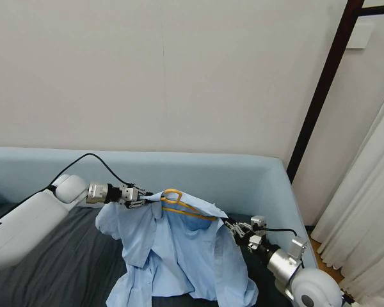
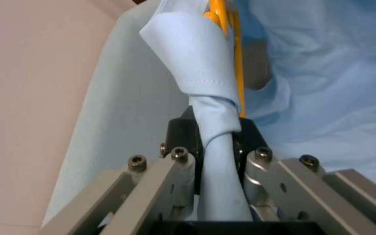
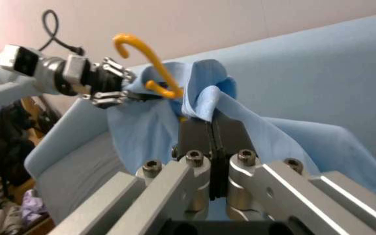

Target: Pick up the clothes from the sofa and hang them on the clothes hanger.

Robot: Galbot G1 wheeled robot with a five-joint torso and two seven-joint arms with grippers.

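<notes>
Sofa [image 1: 262, 176]: pale blue padded back, dark seat. Shirt [image 1: 185, 256]: thin light-blue woven cloth, soft folds, stretched between arms above seat, hem trailing toward 6 o'clock. Hanger [image 1: 174, 199]: smooth yellow, curved hook, threaded inside collar. Left gripper [image 1: 141, 197] at shirt's 10 o'clock, fingers clamped on rolled fabric. Right gripper [image 1: 233, 228] at 3 o'clock, fingers pinching opposite shoulder, likely tensioning cloth over hanger.

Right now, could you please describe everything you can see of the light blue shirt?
The light blue shirt looks like thin woven cloth with stitched edges, rumpled. Its shoulders are stretched over a yellow hanger and held up in the air. The left gripper has its jaws shut on a twisted fold at one shoulder, the right gripper on the other. Its lower part rests on the dark seat of the sofa.
</notes>
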